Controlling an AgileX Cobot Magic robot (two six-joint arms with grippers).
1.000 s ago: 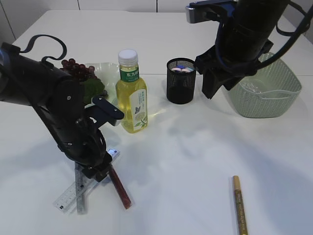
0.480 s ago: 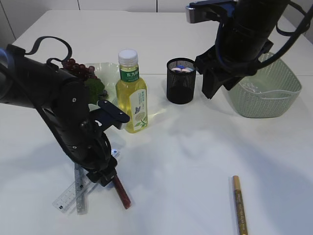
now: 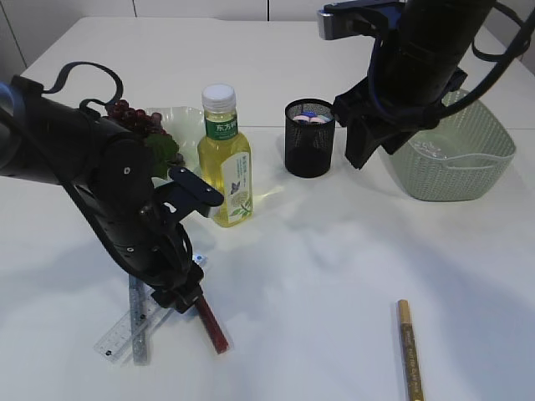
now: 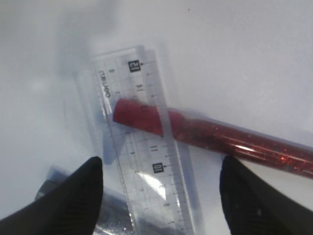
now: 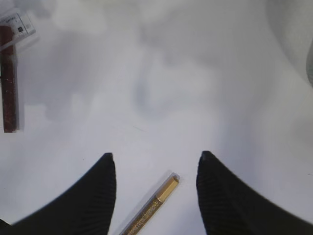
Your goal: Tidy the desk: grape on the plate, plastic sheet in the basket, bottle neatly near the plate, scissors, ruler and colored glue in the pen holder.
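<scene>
Near the white worktop's front-left corner, one clear flat plastic ruler [image 4: 146, 156] overlies one red glitter glue tube [image 4: 230, 142]; the left gripper [image 4: 161, 196], jaws spread and empty, straddles it. Right gripper [image 5: 154, 188], likewise parted, hovers over one gold glitter tube [image 5: 151, 208].

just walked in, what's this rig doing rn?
Desk tidy in progress. The left gripper is open, low over the clear ruler that lies across a red glitter glue tube, nothing gripped yet. The right gripper hangs open and empty above the table, between the pen holder and basket. Grapes sit on the plate, bottle beside it; a gold glue pen lies loose.
</scene>
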